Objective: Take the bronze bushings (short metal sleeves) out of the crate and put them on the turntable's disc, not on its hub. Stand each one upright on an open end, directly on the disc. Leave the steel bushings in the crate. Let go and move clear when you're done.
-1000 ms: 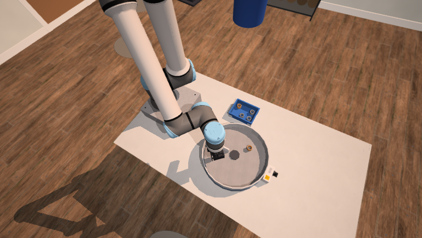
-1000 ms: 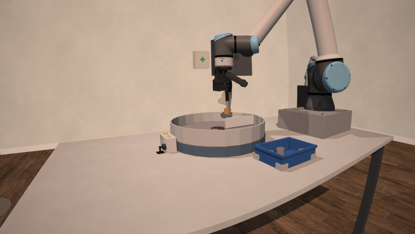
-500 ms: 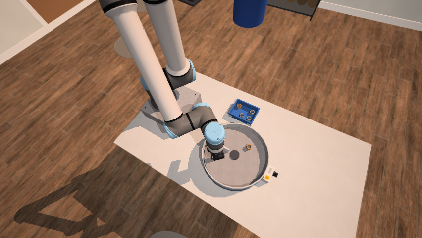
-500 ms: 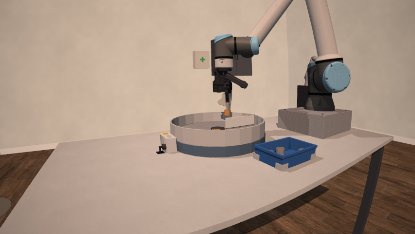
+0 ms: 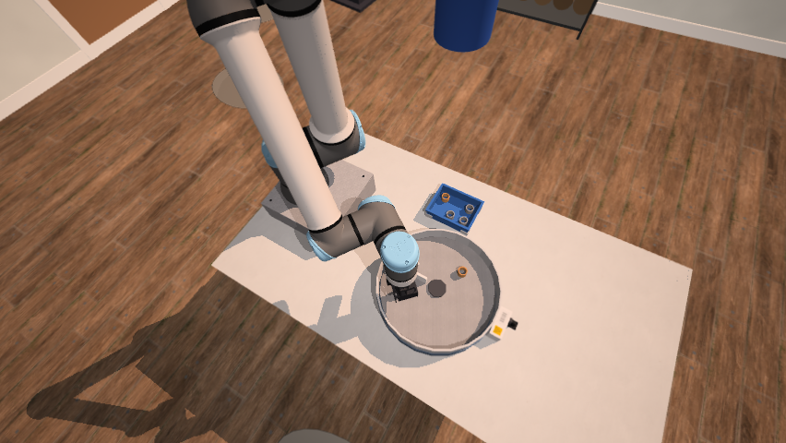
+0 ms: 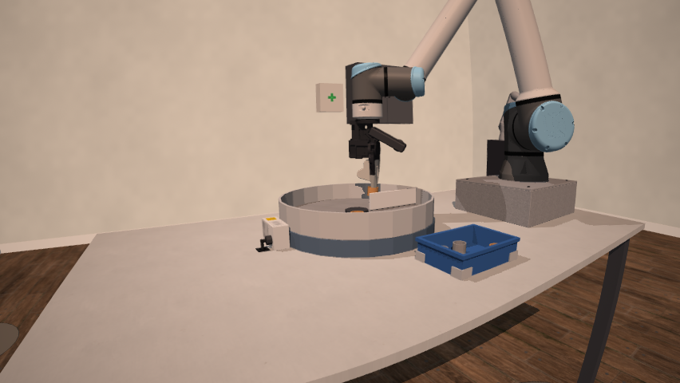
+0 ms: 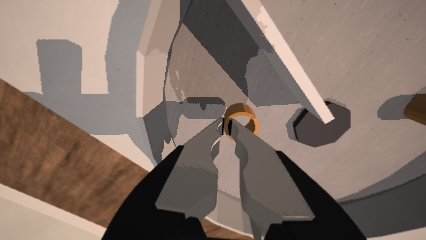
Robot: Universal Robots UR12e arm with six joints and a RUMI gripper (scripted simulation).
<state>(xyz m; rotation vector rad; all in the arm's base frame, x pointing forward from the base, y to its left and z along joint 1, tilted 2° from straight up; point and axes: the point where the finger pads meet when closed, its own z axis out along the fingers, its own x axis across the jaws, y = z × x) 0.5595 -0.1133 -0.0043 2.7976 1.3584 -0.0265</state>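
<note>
My gripper (image 6: 373, 186) (image 7: 225, 119) is shut on the wall of a bronze bushing (image 6: 372, 191) (image 7: 254, 126). The bushing hangs upright inside the turntable's rim, apparently a little above the disc (image 5: 456, 316) (image 7: 325, 129), on the arm's side of the hub (image 5: 436, 287). In the top view the arm hides it. A second bronze bushing (image 5: 461, 275) (image 7: 417, 109) stands on the disc beyond the hub. The blue crate (image 5: 458, 203) (image 6: 442, 257) holds one bronze bushing (image 5: 445, 199) and three steel bushings, one (image 5: 469, 210) near its right wall.
The turntable's raised rim (image 5: 494, 275) (image 6: 357, 224) surrounds the disc. A thin pale guide plate (image 6: 392, 199) (image 7: 290, 62) reaches from the rim side toward the hub, close to the held bushing. A small control box (image 5: 501, 318) (image 6: 280, 236) is on the rim's outside.
</note>
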